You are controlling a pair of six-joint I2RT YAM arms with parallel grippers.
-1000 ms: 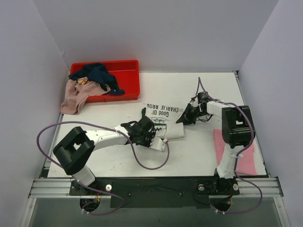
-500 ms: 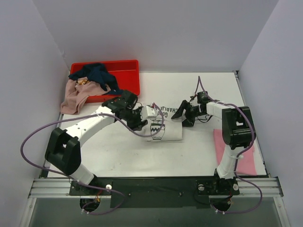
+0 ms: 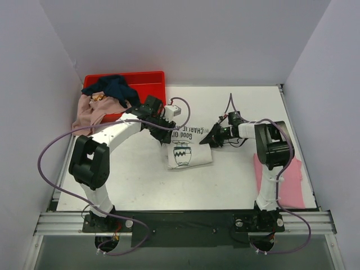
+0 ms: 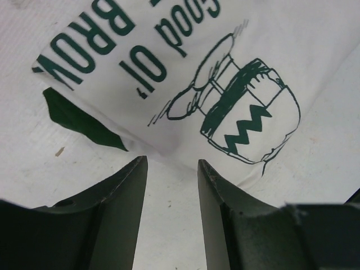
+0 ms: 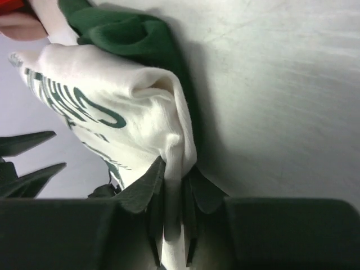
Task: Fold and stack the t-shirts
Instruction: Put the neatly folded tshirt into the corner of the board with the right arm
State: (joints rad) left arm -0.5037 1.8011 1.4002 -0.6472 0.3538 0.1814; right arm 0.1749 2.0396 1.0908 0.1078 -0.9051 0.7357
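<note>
The white t-shirt (image 3: 188,149) with green lettering and a cartoon print lies folded mid-table, its print filling the left wrist view (image 4: 185,84). A dark green sleeve tip (image 4: 79,115) pokes out beneath it. My left gripper (image 3: 163,133) (image 4: 171,162) hovers at the shirt's far-left edge, open, with bare table between its fingers. My right gripper (image 3: 212,137) (image 5: 173,169) is shut on a bunched white fold of that shirt (image 5: 112,90) at its right edge, next to the green cloth (image 5: 129,34). A bright pink t-shirt (image 3: 286,183) lies flat at the right.
A red crate (image 3: 151,84) stands at the back left, holding a navy shirt (image 3: 115,89), with a dusty pink one (image 3: 89,114) hanging over its left rim. White walls close in the table. The right arm's base stands over the pink shirt.
My left gripper let go of the shirt's near edge and swung to the far left. My right gripper opened briefly, then shut again on the shirt's right edge.
</note>
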